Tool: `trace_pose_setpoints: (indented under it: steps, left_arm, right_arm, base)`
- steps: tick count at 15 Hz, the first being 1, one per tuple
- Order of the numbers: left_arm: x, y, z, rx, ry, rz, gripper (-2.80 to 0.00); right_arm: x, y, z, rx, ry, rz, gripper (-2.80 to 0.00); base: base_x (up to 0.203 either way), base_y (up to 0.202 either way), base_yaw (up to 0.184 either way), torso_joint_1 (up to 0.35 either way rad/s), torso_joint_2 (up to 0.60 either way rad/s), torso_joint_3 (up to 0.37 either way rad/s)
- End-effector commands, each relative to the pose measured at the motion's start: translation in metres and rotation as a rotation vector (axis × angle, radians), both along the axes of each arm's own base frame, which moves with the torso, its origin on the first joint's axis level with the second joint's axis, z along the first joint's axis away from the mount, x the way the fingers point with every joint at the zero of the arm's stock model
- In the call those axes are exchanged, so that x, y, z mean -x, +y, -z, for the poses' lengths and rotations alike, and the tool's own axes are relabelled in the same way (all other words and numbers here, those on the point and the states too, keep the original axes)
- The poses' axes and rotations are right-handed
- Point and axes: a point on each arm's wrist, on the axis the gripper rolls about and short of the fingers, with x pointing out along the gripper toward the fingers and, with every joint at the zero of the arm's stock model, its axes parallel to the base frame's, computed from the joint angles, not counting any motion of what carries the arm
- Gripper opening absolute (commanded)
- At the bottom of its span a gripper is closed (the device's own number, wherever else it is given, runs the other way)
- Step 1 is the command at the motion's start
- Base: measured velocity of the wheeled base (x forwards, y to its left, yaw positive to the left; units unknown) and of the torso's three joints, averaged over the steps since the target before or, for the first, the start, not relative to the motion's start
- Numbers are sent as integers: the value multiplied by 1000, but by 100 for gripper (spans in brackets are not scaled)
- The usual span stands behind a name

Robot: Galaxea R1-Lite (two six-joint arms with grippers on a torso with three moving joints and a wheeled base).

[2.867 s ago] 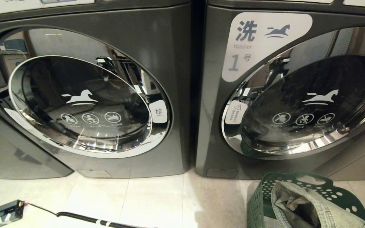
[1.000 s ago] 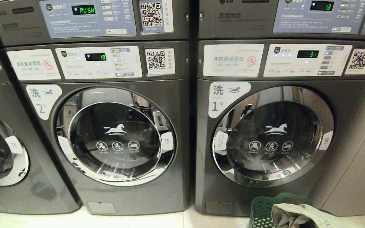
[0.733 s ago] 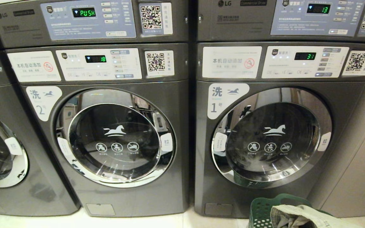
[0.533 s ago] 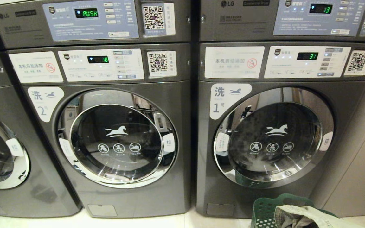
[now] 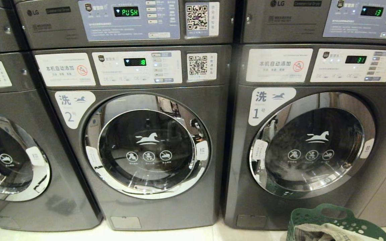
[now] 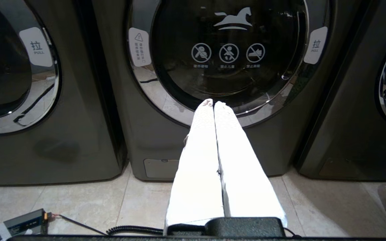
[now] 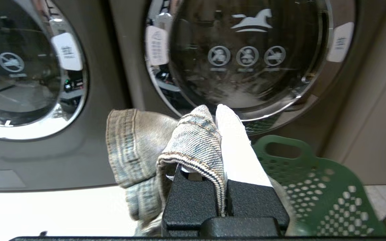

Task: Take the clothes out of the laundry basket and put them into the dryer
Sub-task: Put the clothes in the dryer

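While the right pincer (image 7: 213, 110) pinches a fold of the faded denim clothes (image 7: 166, 147), the cloth drapes over one white finger and hangs above the green laundry basket (image 7: 313, 187), which stands on the tiled floor (image 6: 79, 201) before the washer marked 1 (image 5: 310, 147). In the head view the held denim shows in front of the basket at the lower right. The dryer (image 5: 126, 20) with the green PUSH display sits atop the washer marked 2 (image 5: 146, 147); only its control panel shows. The left pincer (image 6: 213, 104), its white fingers pressed together and empty, points at that washer's closed door.
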Motion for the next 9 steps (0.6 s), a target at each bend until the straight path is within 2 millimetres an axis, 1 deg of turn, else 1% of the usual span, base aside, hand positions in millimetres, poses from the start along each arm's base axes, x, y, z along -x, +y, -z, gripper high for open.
trace_pose_setpoints:
  steps: [1,9]
  left_arm:
    - [0,0,0,0,-1,0,-280]
    - [0,0,0,0,-1,0,-280]
  right_arm:
    - [-1,0,2,-1,7,0,-280]
    - [-1,0,2,-13,7,11,-280]
  base:
    - [0,194,-3,2,5,-1]
    - [0,197,-2,3,2,4]
